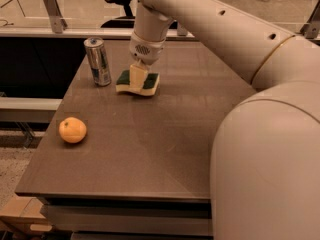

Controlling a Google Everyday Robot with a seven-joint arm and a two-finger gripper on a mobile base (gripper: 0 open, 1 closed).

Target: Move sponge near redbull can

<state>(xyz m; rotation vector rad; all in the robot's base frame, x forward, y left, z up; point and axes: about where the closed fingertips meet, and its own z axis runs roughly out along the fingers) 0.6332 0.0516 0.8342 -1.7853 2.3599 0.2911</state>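
The sponge (149,81), dark green on top with pale yellow foam below, is on the table just right of the redbull can (98,61), with a small gap between them. The can is a tall slim silver can with blue patches and stands upright near the table's back left. My gripper (137,78) reaches down from above and is shut on the middle of the sponge, with one pale finger (136,74) in front of the green top. The sponge's left end tilts slightly and its base is at the tabletop.
A round orange fruit (72,130) lies near the table's left edge, well in front of the can. The dark table (150,149) ends at the left and front. My arm's large white body fills the right side. A rail and an office chair are behind the table.
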